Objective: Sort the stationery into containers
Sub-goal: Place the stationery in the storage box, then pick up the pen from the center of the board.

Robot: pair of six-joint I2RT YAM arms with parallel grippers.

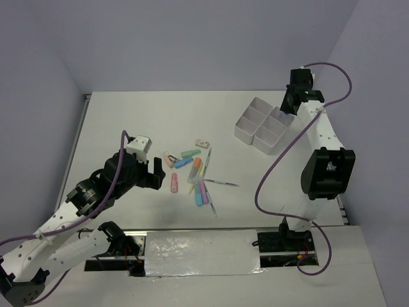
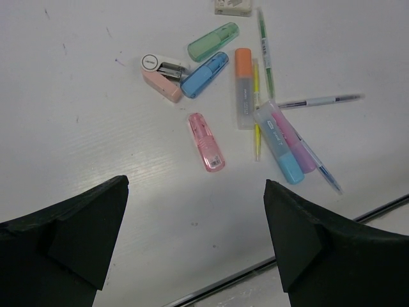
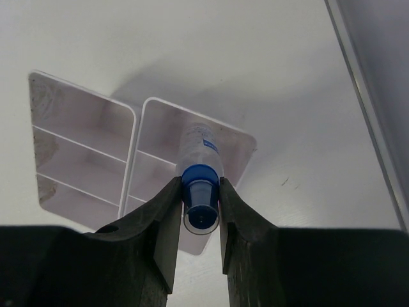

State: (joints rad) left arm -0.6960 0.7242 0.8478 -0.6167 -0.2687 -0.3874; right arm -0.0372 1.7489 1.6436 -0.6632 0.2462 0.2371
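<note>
The stationery lies scattered mid-table: a pink marker, a blue marker, a green marker, an orange marker, and thin pens. Just left of the pile hovers my left gripper, open and empty, with the pink marker nearest its fingers. The white divided containers stand at the back right. Above their right side, my right gripper is shut on a clear marker with a blue cap, pointing down at a compartment.
A small white eraser lies at the far end of the pile. A small pink and white stapler lies beside the blue marker. The table's near edge rail runs under my left fingers.
</note>
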